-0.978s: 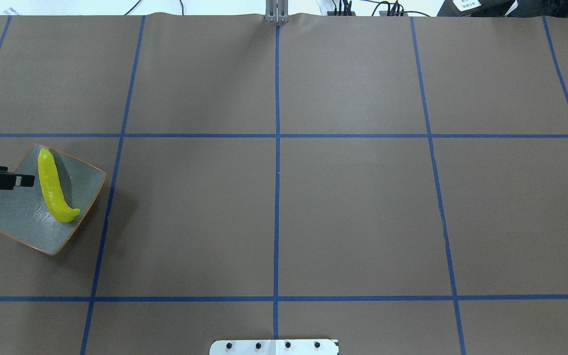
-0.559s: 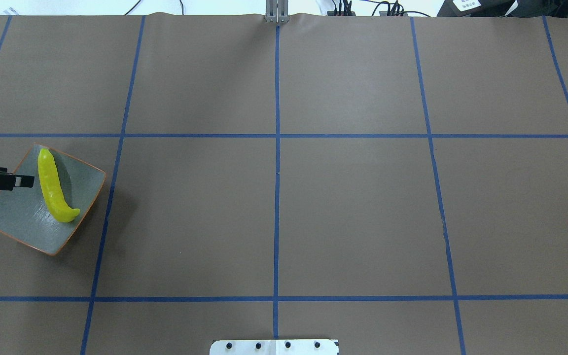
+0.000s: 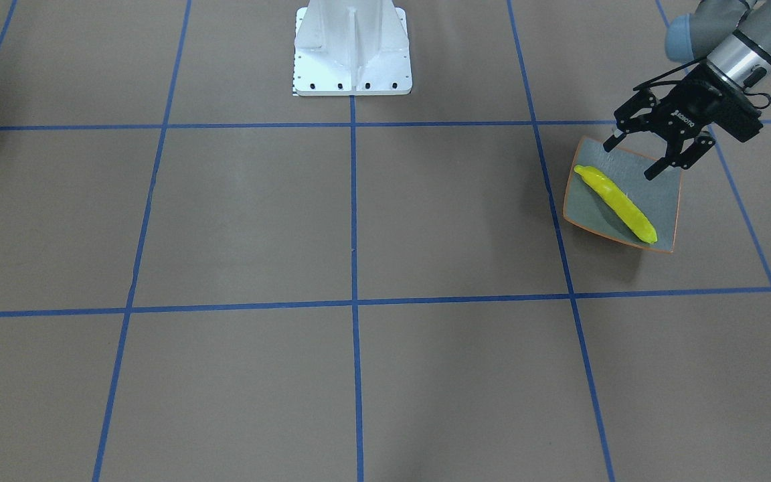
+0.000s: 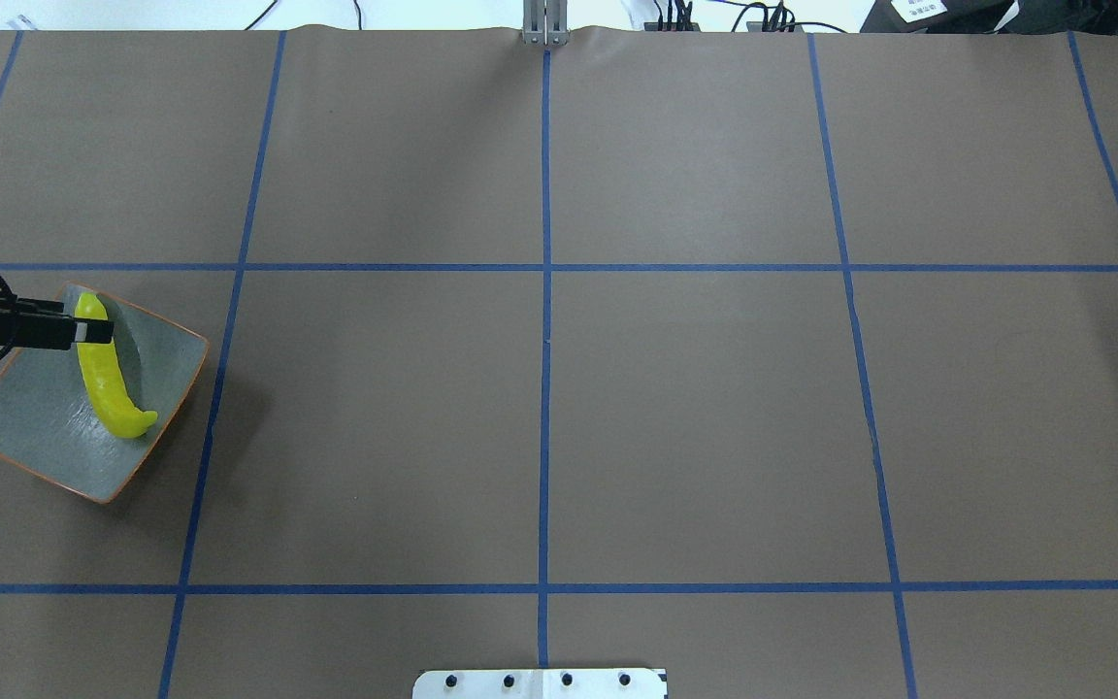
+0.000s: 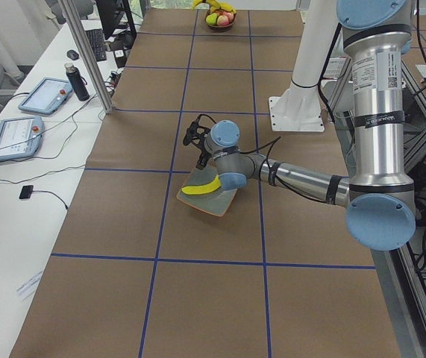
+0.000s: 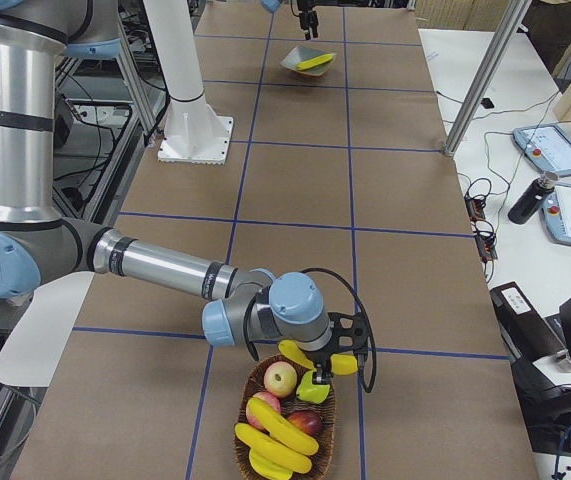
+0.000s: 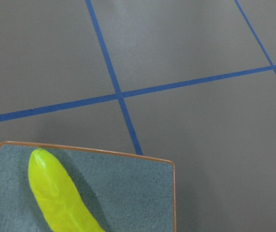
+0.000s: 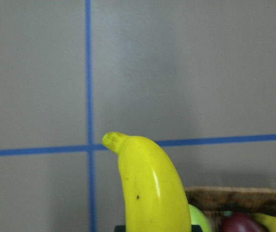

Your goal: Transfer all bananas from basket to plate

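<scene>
One yellow banana lies diagonally on the grey-green plate with the orange rim. My left gripper hangs open well above the plate's robot-side edge, nothing between its fingers. In the overhead view the left gripper overlaps the far end of that banana. At the table's other end my right gripper is shut on another banana, held just above the wicker basket. This banana fills the lower middle of the right wrist view, with the basket's rim behind it.
The basket still holds more bananas and apples. The white robot base stands mid-table at the robot's side. Tablets and a bottle sit on a side bench, and a metal post rises at the table's edge.
My left gripper has moved right in the overhead view, from beside the banana to over its far end. Banana and plate have stayed put.
</scene>
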### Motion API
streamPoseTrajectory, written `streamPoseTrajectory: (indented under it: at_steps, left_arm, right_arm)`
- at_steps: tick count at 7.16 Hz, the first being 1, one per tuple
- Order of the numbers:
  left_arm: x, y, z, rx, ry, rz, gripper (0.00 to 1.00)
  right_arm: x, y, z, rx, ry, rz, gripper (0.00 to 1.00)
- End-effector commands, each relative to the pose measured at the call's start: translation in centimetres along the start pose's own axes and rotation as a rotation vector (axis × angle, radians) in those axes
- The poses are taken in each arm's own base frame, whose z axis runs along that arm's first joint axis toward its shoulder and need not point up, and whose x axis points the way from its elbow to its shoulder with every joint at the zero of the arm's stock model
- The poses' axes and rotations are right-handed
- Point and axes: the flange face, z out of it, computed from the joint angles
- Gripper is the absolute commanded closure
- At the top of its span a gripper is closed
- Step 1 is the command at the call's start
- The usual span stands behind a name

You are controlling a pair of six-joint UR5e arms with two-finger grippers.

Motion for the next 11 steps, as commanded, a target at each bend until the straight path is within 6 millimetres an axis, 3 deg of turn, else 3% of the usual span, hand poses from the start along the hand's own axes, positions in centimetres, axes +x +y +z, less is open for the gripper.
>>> streamPoseTrajectory:
  at_steps: [1, 3, 4, 5, 6, 7, 8, 9, 11]
  left_arm:
    - [7.1, -4.8, 2.8, 0.033, 0.129, -0.016, 0.00]
    - [13.0, -7.1, 4.3, 0.019, 0.233, -0.191, 0.00]
    - [15.6, -8.1, 4.6, 0.014, 0.278, -0.236, 0.00]
    - [18.7, -8.9, 5.8, -0.009, 0.324, -0.292, 0.00]
    - [20.4, -9.2, 6.4, -0.023, 0.349, -0.329, 0.00]
    - [20.8, -9.4, 6.6, -0.026, 0.355, -0.334, 0.00]
    - [21.4, -9.7, 6.7, -0.028, 0.365, -0.332, 0.00]
    - [22.0, -9.1, 6.9, -0.039, 0.378, -0.327, 0.00]
    - [24.3, -8.1, 7.8, -0.073, 0.415, -0.308, 0.00]
  right_arm:
    - [-15.6, -2.2, -1.1, 0.014, -0.121, 0.108, 1.00]
    - [-29.7, -4.0, -2.2, 0.029, -0.236, 0.204, 1.00]
    - [-35.4, -3.0, -2.1, 0.038, -0.268, 0.248, 1.00]
    - [-42.3, -2.3, -1.5, 0.047, -0.311, 0.272, 1.00]
    - [-50.1, -1.1, -1.1, 0.071, -0.339, 0.268, 1.00]
    - [-57.5, 1.1, -0.7, 0.053, -0.346, 0.232, 1.00]
    - [-63.2, 3.6, -0.7, 0.068, -0.381, 0.209, 1.00]
    - [-67.2, 5.8, -0.9, 0.075, -0.418, 0.178, 1.00]
    - [-71.5, 7.7, -2.5, 0.054, -0.483, 0.167, 1.00]
